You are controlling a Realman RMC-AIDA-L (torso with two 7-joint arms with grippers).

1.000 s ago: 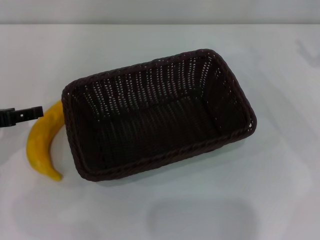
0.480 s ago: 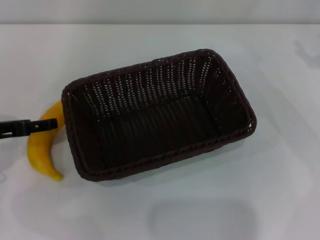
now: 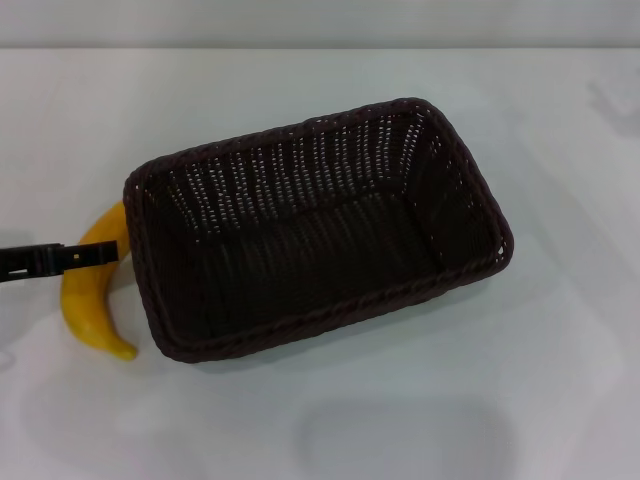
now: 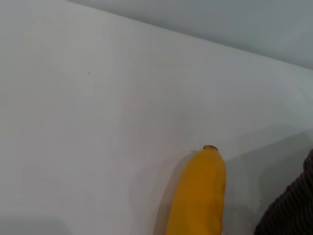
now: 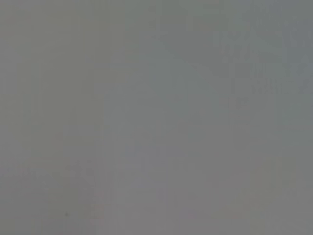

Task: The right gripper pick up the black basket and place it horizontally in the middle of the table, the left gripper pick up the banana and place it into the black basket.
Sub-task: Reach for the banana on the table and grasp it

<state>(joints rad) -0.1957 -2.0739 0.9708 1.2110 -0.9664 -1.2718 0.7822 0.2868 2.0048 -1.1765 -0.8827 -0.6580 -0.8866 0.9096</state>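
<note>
With the black basket (image 3: 318,228) set mid-tabletop (image 3: 560,380), the left tool (image 3: 95,253), grip unclear, crosses the banana (image 3: 92,290), which needs clamping and lifting next

left end effector (image 3: 95,253) further across banana (image 3: 88,300)

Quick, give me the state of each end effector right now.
Left end effector: across the banana beside the black basket; open or closed cannot be told.
Right end effector: not in view.
</note>
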